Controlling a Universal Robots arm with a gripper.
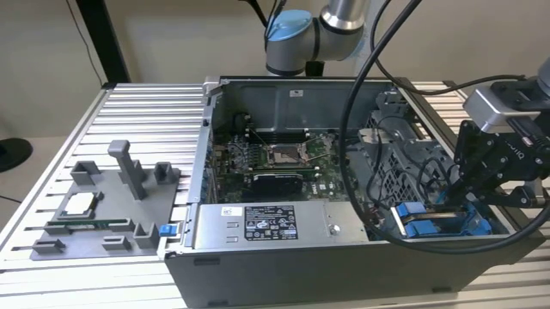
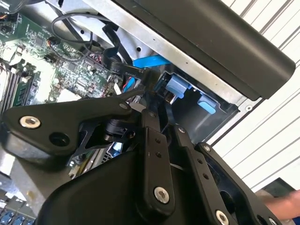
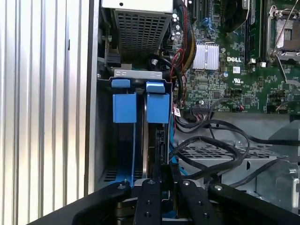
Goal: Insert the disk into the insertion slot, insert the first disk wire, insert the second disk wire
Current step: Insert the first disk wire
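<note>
Your gripper (image 3: 161, 168) reaches into the grey metal drive bay with bright blue rails (image 3: 124, 140) near the worktop's (image 1: 146, 109) edge on the exterior view's right, fingers (image 3: 149, 192) pinched narrow against the edge-on blue-framed hard drive (image 3: 157, 140), whose long axis runs straight ahead of them.

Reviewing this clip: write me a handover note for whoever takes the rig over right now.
Hand: low at the insertion slot, apparently shut on the end of a black flat wire.
Disk: its blue frame looks seated in the slot; the drive body is hard to make out.
Done: disk apparently in.
Left: whether either wire is plugged in cannot be told, so treat both as open.
</note>
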